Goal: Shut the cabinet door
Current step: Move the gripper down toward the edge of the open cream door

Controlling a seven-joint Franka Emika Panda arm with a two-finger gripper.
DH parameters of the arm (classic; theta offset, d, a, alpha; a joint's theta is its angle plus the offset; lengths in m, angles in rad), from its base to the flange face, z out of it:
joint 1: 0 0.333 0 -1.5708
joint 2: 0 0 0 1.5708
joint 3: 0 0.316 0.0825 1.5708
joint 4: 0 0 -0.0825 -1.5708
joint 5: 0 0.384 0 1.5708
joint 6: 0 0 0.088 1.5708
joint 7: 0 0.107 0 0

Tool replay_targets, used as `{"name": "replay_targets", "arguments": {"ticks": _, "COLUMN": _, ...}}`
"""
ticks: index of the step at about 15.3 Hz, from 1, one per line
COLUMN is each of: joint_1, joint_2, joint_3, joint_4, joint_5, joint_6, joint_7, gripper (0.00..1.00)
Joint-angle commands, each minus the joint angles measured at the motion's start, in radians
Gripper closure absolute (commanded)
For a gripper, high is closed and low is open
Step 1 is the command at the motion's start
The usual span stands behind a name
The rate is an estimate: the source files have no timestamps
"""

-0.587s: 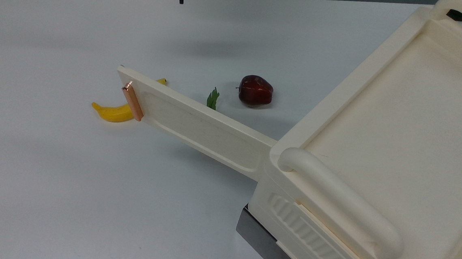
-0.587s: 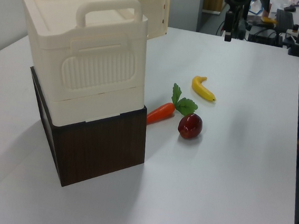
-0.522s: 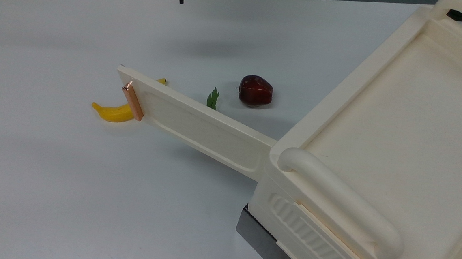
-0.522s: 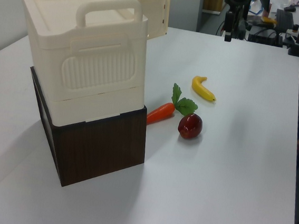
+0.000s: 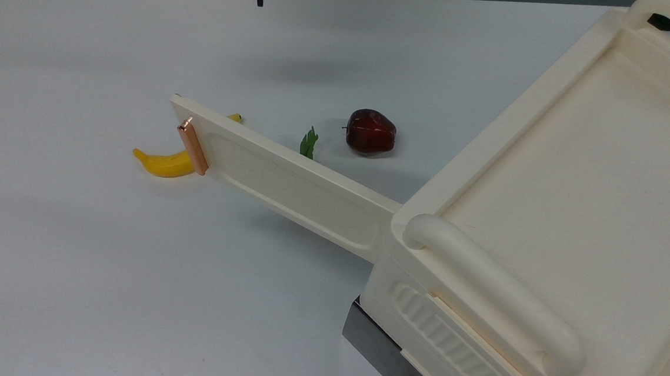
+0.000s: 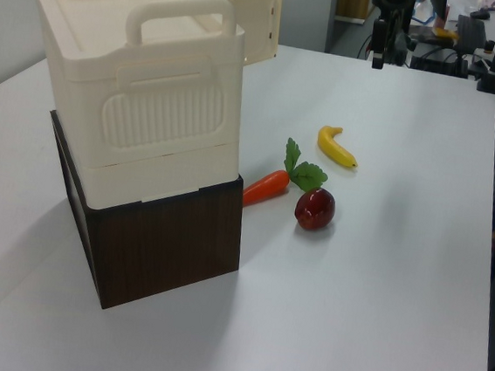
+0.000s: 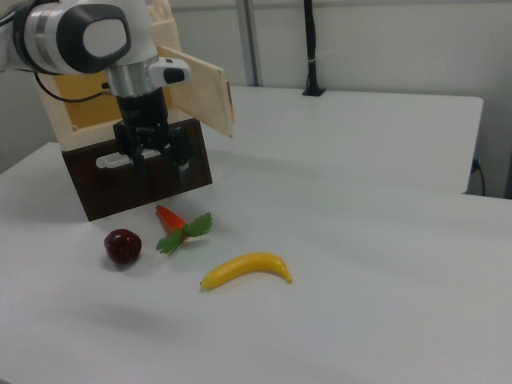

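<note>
Since the earlier frame, gripper fingertips at the top view's upper edge shifted slightly toward the top view's left; door and fruit unchanged. Gripper (image 7: pixel 160 164) hangs in the air w/ fingers spread wide, holding nothing, well apart from the door in the top view.

Cabinet door (image 5: pixel 288 182): long flat cream-white panel w/ recessed inner field, small copper handle (image 5: pixel 192 147) near its free end. It stands swung wide open, sticking out from the cabinet (image 5: pixel 574 228) corner toward the top view's left. Cabinet is cream-white, tray-like top, thick rounded handle bar (image 5: pixel 493 287), ribbed front; sits on a dark wood-grain box (image 6: pixel 167 248).

On the white table (image 5: pixel 71 252): banana (image 5: pixel 163 163) partly behind door end, apple (image 5: pixel 371 132), carrot (image 6: pixel 267 186) w/ green leaves.
</note>
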Motion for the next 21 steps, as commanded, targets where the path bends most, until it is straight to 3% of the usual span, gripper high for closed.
{"name": "replay_targets", "arguments": {"ticks": 1, "joint_1": -0.004, "joint_2": 0.001, "joint_3": -0.001, "joint_4": -0.006, "joint_5": -0.005, "joint_6": 0.016, "joint_7": -0.021, "gripper": 0.32}}
{"name": "replay_targets", "arguments": {"ticks": 4, "joint_1": -0.004, "joint_2": 0.002, "joint_3": 0.000, "joint_4": -0.004, "joint_5": -0.005, "joint_6": 0.018, "joint_7": -0.022, "gripper": 0.81}}
{"name": "replay_targets", "arguments": {"ticks": 5, "joint_1": -0.004, "joint_2": 0.002, "joint_3": 0.000, "joint_4": -0.004, "joint_5": -0.003, "joint_6": 0.018, "joint_7": -0.022, "gripper": 0.94}}
{"name": "replay_targets", "arguments": {"ticks": 6, "joint_1": -0.002, "joint_2": 0.002, "joint_3": -0.001, "joint_4": -0.004, "joint_5": -0.002, "joint_6": 0.018, "joint_7": -0.022, "gripper": 1.00}}
{"name": "replay_targets", "arguments": {"ticks": 15, "joint_1": -0.004, "joint_2": 0.004, "joint_3": -0.004, "joint_4": 0.003, "joint_5": 0.012, "joint_6": 0.108, "joint_7": -0.008, "gripper": 1.00}}
{"name": "replay_targets", "arguments": {"ticks": 21, "joint_1": -0.013, "joint_2": 0.030, "joint_3": -0.006, "joint_4": 0.154, "joint_5": 0.086, "joint_6": 0.324, "joint_7": -0.005, "gripper": 1.00}}
